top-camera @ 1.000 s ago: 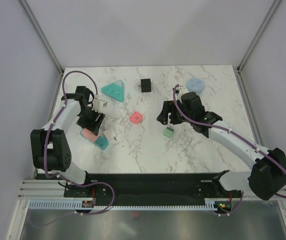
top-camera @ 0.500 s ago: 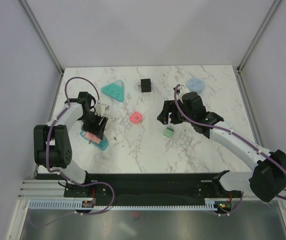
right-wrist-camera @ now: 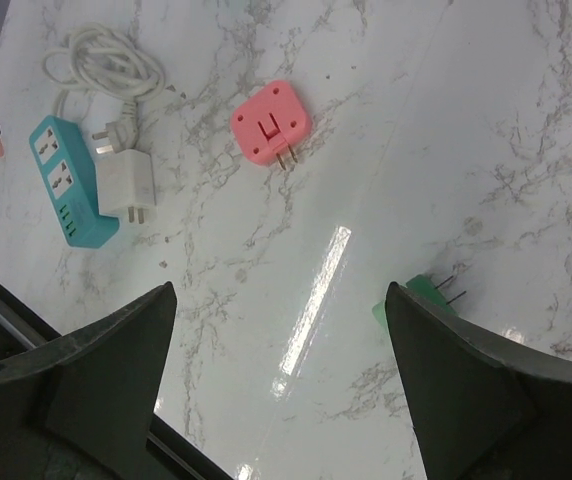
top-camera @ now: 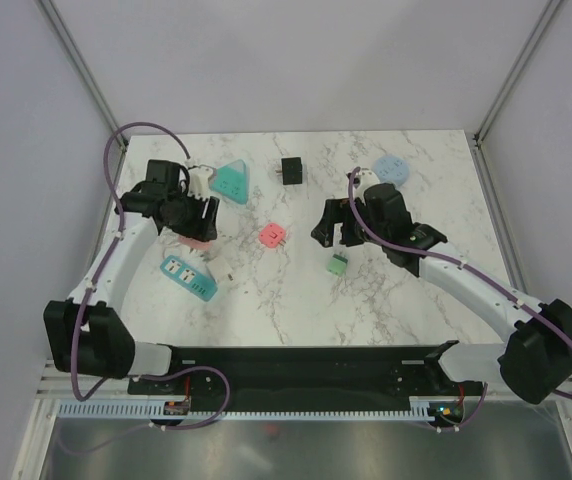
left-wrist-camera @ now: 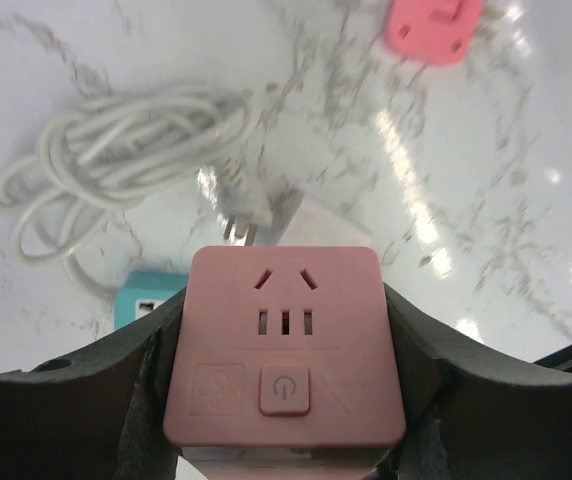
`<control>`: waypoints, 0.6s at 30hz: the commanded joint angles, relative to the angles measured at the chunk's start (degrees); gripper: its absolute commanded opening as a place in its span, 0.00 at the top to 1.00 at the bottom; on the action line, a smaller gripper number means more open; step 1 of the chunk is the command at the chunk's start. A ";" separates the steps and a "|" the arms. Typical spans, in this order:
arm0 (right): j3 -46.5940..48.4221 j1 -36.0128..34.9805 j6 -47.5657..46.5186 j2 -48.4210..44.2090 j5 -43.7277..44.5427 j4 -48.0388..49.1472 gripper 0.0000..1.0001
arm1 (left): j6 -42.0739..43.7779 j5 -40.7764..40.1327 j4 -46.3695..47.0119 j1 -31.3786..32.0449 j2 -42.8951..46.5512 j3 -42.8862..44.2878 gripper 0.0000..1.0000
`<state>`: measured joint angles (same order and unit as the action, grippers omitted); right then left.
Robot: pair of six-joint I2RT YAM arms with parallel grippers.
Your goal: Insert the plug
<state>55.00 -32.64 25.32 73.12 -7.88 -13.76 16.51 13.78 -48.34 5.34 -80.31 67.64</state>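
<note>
My left gripper [top-camera: 192, 216] is shut on a pink socket block [left-wrist-camera: 284, 345] with a power button, and holds it above the table, its side [top-camera: 198, 241] showing below the fingers. A white charger plug [left-wrist-camera: 311, 225] with its coiled cable [left-wrist-camera: 116, 160] lies below it, beside a teal power strip [top-camera: 188, 277]. My right gripper [top-camera: 331, 230] is open and empty above bare table [right-wrist-camera: 281, 300]. A pink plug [right-wrist-camera: 270, 123] and a green plug [right-wrist-camera: 421, 297] lie near it.
A teal triangular socket [top-camera: 230, 181], a black cube adapter [top-camera: 291, 171] and a pale blue round socket [top-camera: 392, 168] sit toward the back. The pink plug [top-camera: 272, 236] and green plug [top-camera: 337, 265] lie mid-table. Grey walls enclose the table.
My left gripper has lifted the pink socket block from over the teal strip and carried it back and up. The right arm has barely moved.
</note>
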 commanded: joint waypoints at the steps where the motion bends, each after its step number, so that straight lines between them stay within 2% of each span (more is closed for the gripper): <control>1: 1.60 -1.45 0.69 -2.01 1.46 7.05 0.06 | -14.78 2.13 10.07 3.79 6.39 4.69 0.98; 3: -1.45 -2.51 1.39 -3.59 2.16 12.24 0.02 | -21.23 2.65 11.24 5.46 7.36 7.85 0.98; 6: -8.21 -6.63 0.44 -8.59 5.31 30.92 0.02 | -34.58 3.27 15.36 8.35 9.03 10.67 0.98; 7: -9.55 -9.69 -1.14 -9.39 6.72 34.12 0.02 | -40.45 4.23 19.55 9.24 10.43 10.41 0.98; 8: -10.96 -11.20 -4.02 -10.01 9.17 37.46 0.02 | -43.03 5.89 21.86 10.46 11.40 9.89 0.98; 12: -16.06 -15.78 -8.87 -10.72 10.52 54.14 0.02 | -52.36 2.92 33.99 18.98 15.97 5.41 0.98; 16: -14.75 -18.59 -11.08 -9.49 10.95 58.58 0.02 | -64.56 1.77 39.89 20.93 19.22 1.19 0.98; 18: -13.26 -19.65 -12.74 -9.40 11.83 59.02 0.02 | -66.25 2.21 41.66 21.81 20.81 -0.40 0.98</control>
<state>39.31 -50.96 16.80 63.42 1.63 35.81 -38.13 16.64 -15.94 26.50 -61.49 68.88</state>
